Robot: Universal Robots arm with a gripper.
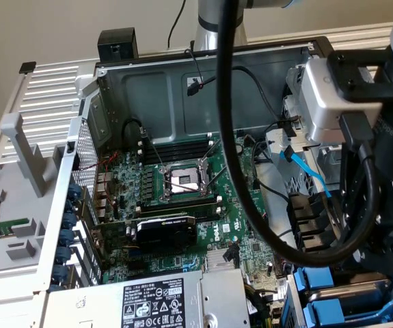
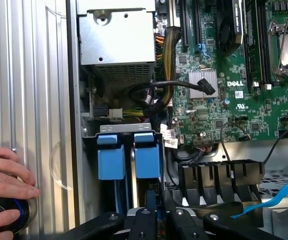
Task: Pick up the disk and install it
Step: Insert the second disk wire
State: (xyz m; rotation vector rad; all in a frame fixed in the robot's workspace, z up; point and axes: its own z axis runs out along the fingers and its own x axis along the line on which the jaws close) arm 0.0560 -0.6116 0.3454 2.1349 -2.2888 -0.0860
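Your gripper sits nearly closed just above the drive bay — whether it pinches anything, you cannot tell. The disk stands slotted right beneath its fingers, beside a second blue-carrier drive. A hand rests well off to the side.

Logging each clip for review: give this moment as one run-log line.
hand: at drive bay, nearest the disk | the disk: in bay beside second blue carrier | person's hand: on black knob

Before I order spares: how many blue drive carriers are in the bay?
2. One blue carrier sits on the case-wall side of the bay, the other beside it toward the motherboard. Any deeper in the bay may be hidden.
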